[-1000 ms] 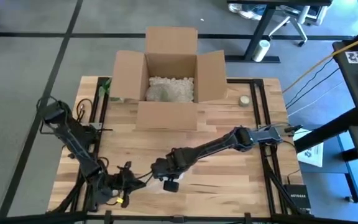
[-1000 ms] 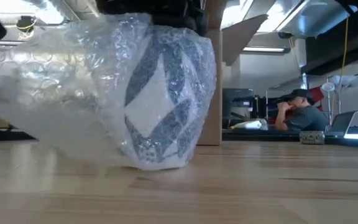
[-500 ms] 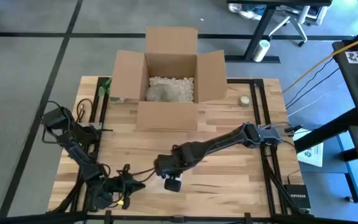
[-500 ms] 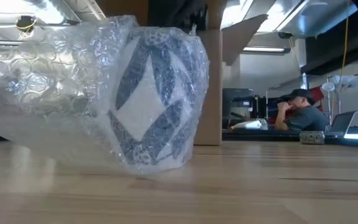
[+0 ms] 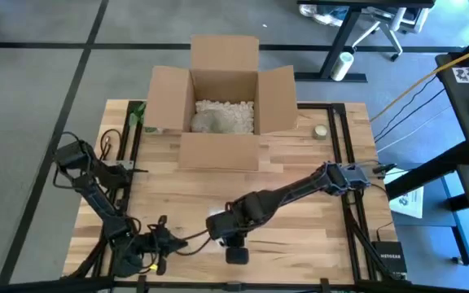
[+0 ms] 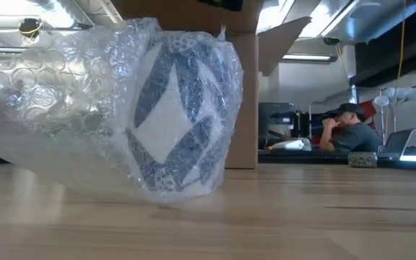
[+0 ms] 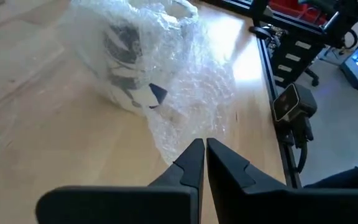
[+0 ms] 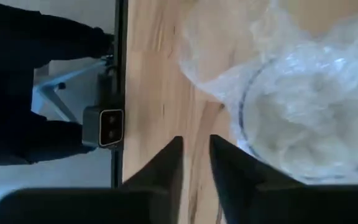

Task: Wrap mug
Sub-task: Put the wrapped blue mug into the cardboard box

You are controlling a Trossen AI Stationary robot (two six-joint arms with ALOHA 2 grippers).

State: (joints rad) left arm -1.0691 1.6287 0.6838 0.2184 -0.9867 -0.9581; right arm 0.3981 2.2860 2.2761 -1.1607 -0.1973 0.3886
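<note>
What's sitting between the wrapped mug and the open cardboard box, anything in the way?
Nothing visible. The high view shows bare wood on the table between the near edge, where the bubble-wrapped mug sits, and the cardboard box. The right gripper is beside the mug and the left gripper is just short of the wrap's tail.

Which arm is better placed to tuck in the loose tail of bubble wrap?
Probably left: the left gripper, fingers together, sits at the bubble wrap tail trailing from the mug. The right gripper is above the mug's rim.

Open cardboard box [image 5: 225, 98] holding packing peanuts [image 5: 226, 115].
</note>
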